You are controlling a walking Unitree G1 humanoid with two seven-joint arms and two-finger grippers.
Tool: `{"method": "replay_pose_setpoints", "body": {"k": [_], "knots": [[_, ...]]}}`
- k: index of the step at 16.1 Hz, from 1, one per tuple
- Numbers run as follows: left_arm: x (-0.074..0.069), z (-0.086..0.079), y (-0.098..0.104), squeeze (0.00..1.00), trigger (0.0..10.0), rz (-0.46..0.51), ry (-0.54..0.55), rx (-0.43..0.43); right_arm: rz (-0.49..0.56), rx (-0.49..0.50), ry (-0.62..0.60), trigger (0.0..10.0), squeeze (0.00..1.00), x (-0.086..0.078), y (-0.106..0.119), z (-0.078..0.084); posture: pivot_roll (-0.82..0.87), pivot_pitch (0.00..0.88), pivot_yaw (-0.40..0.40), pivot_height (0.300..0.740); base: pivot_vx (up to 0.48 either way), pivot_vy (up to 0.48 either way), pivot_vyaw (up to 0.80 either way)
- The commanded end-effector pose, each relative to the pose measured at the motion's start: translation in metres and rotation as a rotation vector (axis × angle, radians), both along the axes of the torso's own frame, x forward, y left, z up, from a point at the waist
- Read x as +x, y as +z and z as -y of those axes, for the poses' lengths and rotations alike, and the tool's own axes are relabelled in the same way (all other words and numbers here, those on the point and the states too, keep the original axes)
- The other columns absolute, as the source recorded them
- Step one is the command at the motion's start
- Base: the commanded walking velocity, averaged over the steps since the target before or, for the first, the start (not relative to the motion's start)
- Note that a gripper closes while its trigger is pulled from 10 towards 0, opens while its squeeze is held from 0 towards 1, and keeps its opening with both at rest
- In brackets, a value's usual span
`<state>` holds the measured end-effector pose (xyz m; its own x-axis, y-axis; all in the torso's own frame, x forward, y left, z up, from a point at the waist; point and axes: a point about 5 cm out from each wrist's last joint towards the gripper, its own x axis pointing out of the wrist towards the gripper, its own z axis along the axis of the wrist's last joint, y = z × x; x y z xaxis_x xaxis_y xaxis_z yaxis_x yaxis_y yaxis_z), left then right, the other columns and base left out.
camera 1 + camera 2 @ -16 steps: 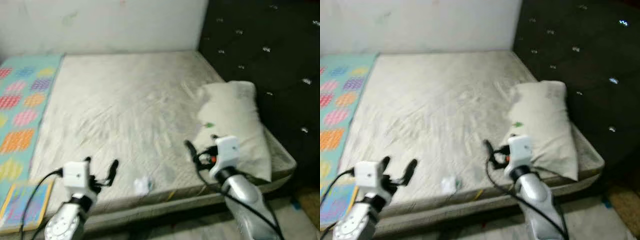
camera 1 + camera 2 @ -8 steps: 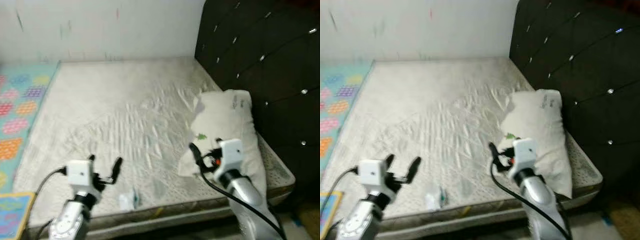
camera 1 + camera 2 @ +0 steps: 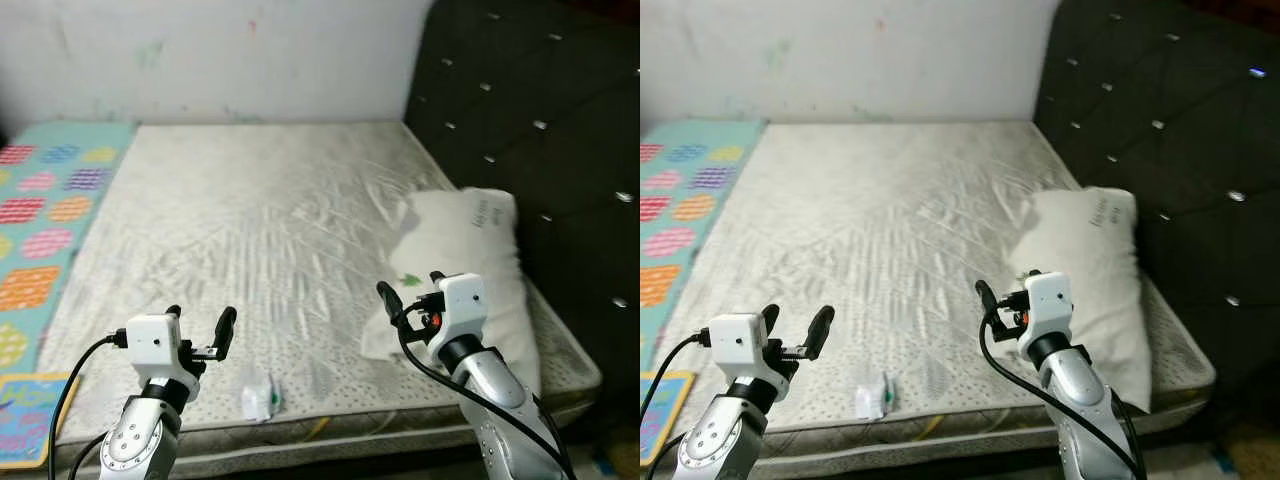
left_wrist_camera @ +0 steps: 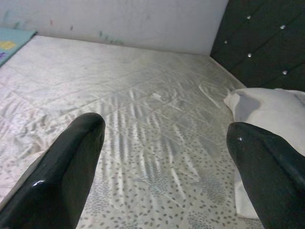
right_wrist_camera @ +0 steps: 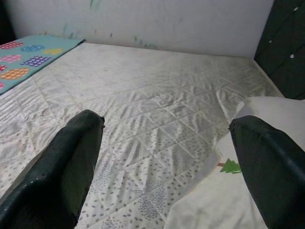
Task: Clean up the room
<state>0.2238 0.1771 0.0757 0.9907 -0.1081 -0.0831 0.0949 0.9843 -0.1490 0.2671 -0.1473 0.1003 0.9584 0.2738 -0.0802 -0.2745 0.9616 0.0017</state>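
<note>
Both sets of jaws are wide open and empty, so drop the left gripper (image 3: 198,326) onto that crumpled wrapper (image 3: 259,397) by the mattress (image 3: 250,230) edge — right gripper (image 3: 408,298) can wait near the pillow (image 3: 470,260).

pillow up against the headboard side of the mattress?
Yes: the pillow lies along the mattress edge next to the dark tufted headboard.
</note>
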Motion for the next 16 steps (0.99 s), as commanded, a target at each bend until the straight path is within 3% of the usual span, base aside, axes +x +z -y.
{"method": "replay_pose_setpoints", "body": {"k": [1, 3, 7, 10, 16], "knots": [[0.004, 0.000, 0.002, 0.00, 10.0, 0.003, 0.006, 0.008, 0.002, 0.006, -0.008, 10.0, 0.00, 0.001, 0.001, 0.003, -0.07, 0.000, -0.051, 0.740, 0.000, 0.000, 0.00], [0.006, -0.001, 0.005, 0.00, 10.0, 0.013, 0.009, 0.012, 0.023, -0.001, 0.005, 10.0, 0.00, 0.005, 0.005, 0.000, -0.07, 0.000, -0.053, 0.740, 0.000, 0.000, 0.00], [0.009, 0.001, 0.008, 0.00, 10.0, 0.035, 0.023, 0.010, 0.039, -0.010, 0.009, 10.0, 0.00, 0.011, 0.010, 0.001, -0.07, 0.000, -0.060, 0.740, 0.000, 0.000, 0.70], [0.008, 0.000, 0.005, 0.00, 10.0, 0.021, 0.040, 0.017, 0.006, -0.023, -0.043, 10.0, 0.00, 0.015, 0.008, 0.003, -0.08, 0.000, -0.063, 0.740, 0.000, 0.000, 0.00], [0.010, 0.000, 0.005, 0.00, 10.0, 0.018, 0.015, 0.020, 0.015, -0.023, -0.021, 10.0, 0.00, 0.015, 0.013, -0.004, -0.08, 0.000, -0.073, 0.740, 0.000, 0.000, 0.00]]}}
